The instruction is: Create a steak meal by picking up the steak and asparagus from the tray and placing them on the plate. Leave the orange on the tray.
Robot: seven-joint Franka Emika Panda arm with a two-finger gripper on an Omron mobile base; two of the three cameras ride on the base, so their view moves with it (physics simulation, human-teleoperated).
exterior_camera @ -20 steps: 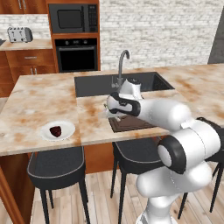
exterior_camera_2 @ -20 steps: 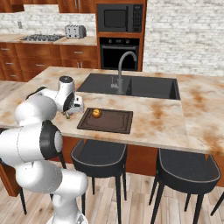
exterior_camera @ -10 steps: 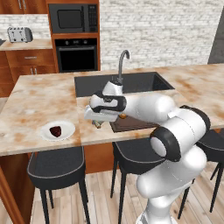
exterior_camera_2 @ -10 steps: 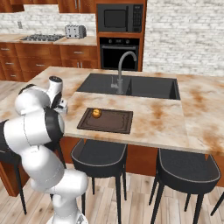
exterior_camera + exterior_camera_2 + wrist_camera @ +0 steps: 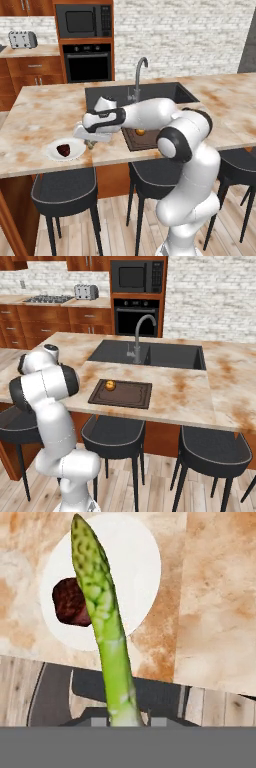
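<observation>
While no brand, label or writing can be read anywhere, the scene sorts by size as follows.

Tabletop (image 5: 45,112): marbled beige-and-rust stone island, smooth, with a dark sink (image 5: 150,353) set in it and a curved metal faucet (image 5: 140,331) at the sink's near edge.

Stools (image 5: 62,187): dark round seats on thin legs, tucked under the tabletop's near edge.

Tray (image 5: 130,398): dark brown flat rectangle with a raised rim, lying near the tabletop's front edge, in front of the sink.

Plate (image 5: 75,148): plain white, round, shallow, near the tabletop's front edge, well apart from the tray.

Hand (image 5: 89,144): reaches out just beside the plate, above the tabletop edge; clenched around the lower end of the asparagus, as the hand view shows.

Asparagus (image 5: 102,624): slim green stalk, scaly bumpy tip, smoother paler shaft. In the hand view its long axis runs away from the fingers, tip leaning slightly left, crossing over the plate and part of the steak.

Steak (image 5: 70,602): small dark red-brown lump, rough-surfaced, lying on the plate.

Orange (image 5: 110,385): small round orange-yellow ball, resting on the tray near its left end.
</observation>
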